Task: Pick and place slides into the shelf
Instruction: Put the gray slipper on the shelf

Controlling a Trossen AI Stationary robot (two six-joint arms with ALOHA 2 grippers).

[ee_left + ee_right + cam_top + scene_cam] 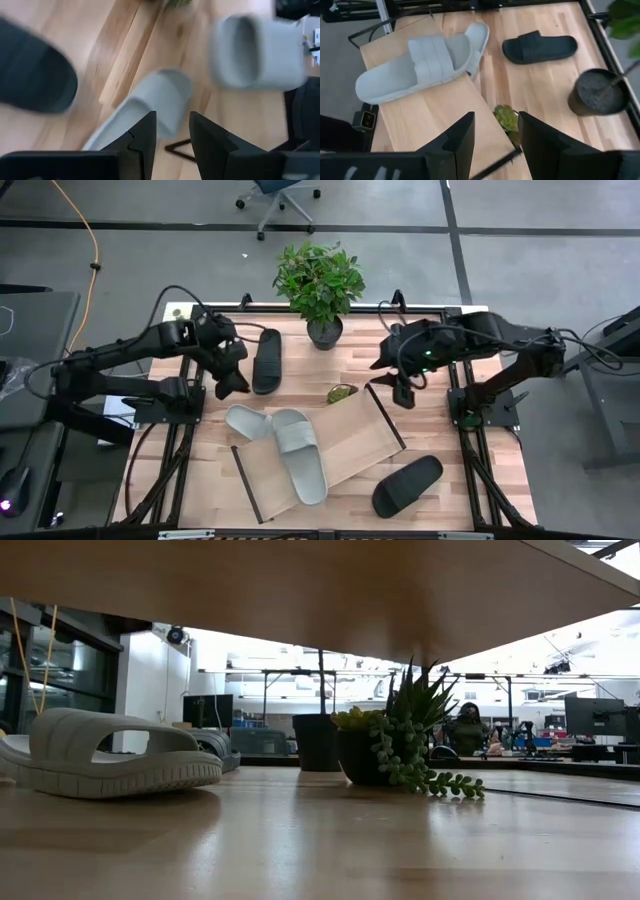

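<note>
In the high view the shelf (pixel 350 442) lies askew mid-table. One grey slide (pixel 302 462) lies sole-down across its left part, and the second grey slide (pixel 246 422) rests beside it at the shelf's left corner. One black slide (pixel 267 360) lies toward the far left, the other black slide (pixel 407 485) at the near right. My left gripper (pixel 232 380) hovers open between the far black slide and the grey pair; its wrist view shows a grey slide (pixel 150 105) beyond the fingers. My right gripper (pixel 402 394) hangs open over the shelf's far right corner (pixel 435 125).
A tall potted plant (pixel 320 285) stands at the far edge. A small succulent (pixel 342 392) sits just beyond the shelf's far edge, close to my right gripper (pixel 495 145). Bare tabletop (pixel 470 470) shows at the near right, beside the black slide.
</note>
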